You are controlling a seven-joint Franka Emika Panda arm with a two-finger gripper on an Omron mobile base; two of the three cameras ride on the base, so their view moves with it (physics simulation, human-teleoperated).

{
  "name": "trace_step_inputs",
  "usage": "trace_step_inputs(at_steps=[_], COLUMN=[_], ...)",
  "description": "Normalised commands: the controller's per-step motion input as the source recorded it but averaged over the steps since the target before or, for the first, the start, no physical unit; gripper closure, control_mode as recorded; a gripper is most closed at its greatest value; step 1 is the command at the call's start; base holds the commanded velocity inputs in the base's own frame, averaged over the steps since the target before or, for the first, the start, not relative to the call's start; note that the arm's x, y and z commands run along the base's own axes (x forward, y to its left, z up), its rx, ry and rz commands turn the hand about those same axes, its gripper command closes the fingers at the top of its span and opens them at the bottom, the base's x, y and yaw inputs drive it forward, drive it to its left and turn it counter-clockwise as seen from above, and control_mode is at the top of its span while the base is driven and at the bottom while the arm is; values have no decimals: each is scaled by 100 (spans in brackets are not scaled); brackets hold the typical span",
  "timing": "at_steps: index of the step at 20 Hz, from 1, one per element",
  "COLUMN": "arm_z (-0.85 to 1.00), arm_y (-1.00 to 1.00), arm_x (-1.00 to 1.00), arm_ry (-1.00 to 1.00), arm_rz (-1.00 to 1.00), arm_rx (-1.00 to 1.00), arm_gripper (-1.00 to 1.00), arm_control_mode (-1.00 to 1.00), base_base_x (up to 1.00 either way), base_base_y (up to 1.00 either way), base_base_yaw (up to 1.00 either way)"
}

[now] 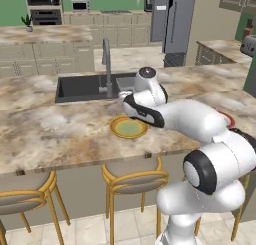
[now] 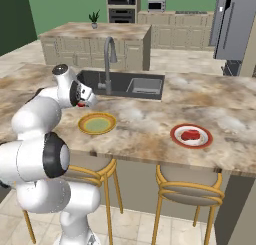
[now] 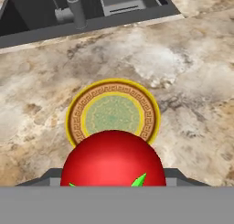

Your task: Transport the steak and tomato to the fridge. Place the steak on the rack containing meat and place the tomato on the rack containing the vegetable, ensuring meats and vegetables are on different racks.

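Tomato (image 3: 113, 159) is clamped in the part-closed end effector (image 3: 114, 182), just above the yellow plate (image 3: 113, 112). It should be lifted clear and kept level toward the fridge (image 1: 172, 21).

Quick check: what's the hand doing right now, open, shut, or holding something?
Hand: shut on the tomato, held above the yellow plate.
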Motion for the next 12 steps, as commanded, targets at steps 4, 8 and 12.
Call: trace_step_inputs(at_steps=[4, 8, 12], arm_z=[67, 84, 88], arm_y=[-10, -3, -15], arm_x=[-28, -48, -75], arm_ry=[-21, -7, 3], arm_rz=[0, 0, 0], arm_rx=[4, 0, 0], arm_gripper=[100, 100, 100], arm_control_mode=[-100, -100, -100], base_base_x=[0, 0, 0], base_base_y=[0, 0, 0], base_base_yaw=[0, 0, 0])
